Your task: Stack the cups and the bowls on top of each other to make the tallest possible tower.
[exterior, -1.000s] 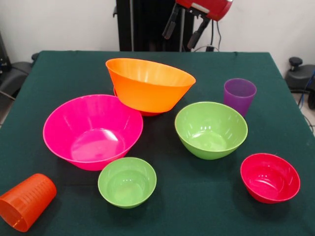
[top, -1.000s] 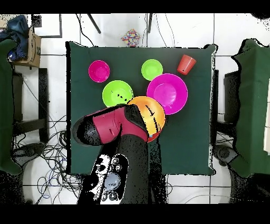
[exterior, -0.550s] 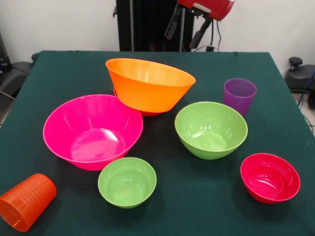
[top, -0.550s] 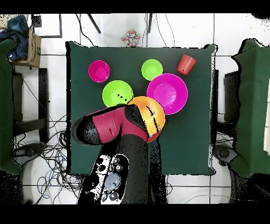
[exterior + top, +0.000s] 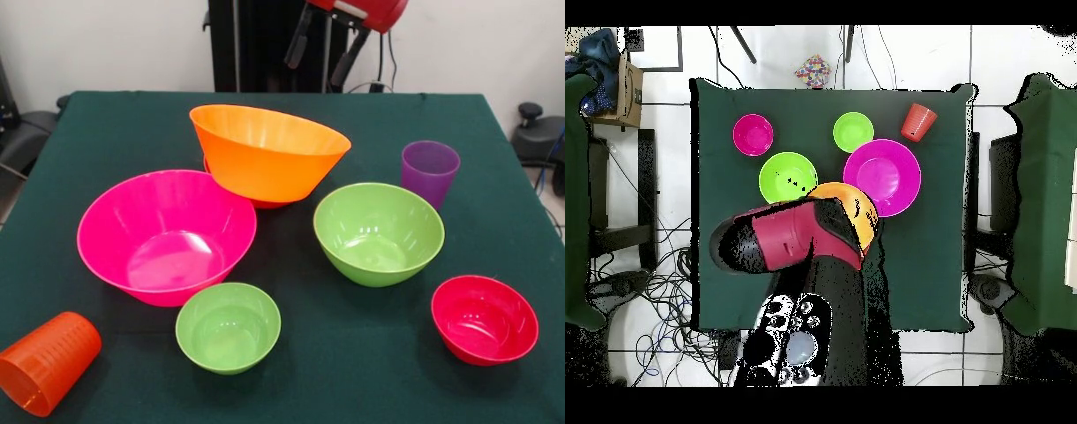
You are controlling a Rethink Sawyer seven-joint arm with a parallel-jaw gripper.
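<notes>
Dark green table (image 5: 494,371) seen from the front, scattered with bright plastic bowls and cups.

Near the far middle, large orange bowl (image 5: 269,150) tilted away from the viewer, resting in a shallow red-orange bowl (image 5: 265,203) of which only a sliver of rim shows beneath. Just in front and to the picture's left, large pink bowl (image 5: 166,234), upright and empty, its rim close to the orange one. To the picture's right, medium lime green bowl (image 5: 378,231), upright, apart from the rest. In front of the pink bowl, small lime green bowl (image 5: 228,326), nearly touching it. At the near right, small crimson bowl (image 5: 484,318), standing alone. Behind the medium green bowl, translucent purple cup (image 5: 429,171), upright, mouth up. At the near left corner, orange cup (image 5: 46,361) lying on its side, partly cut off by the edge.

At the top edge, above and behind the orange bowl, red and black gripper (image 5: 318,46) hanging clear of everything, two dark fingers (image 5: 297,44) spread apart with nothing between them.

From overhead, red and black arm (image 5: 790,240) covering much of the large orange bowl and hiding the purple cup; pink, both green and crimson bowls and the orange cup all visible on the cloth.
</notes>
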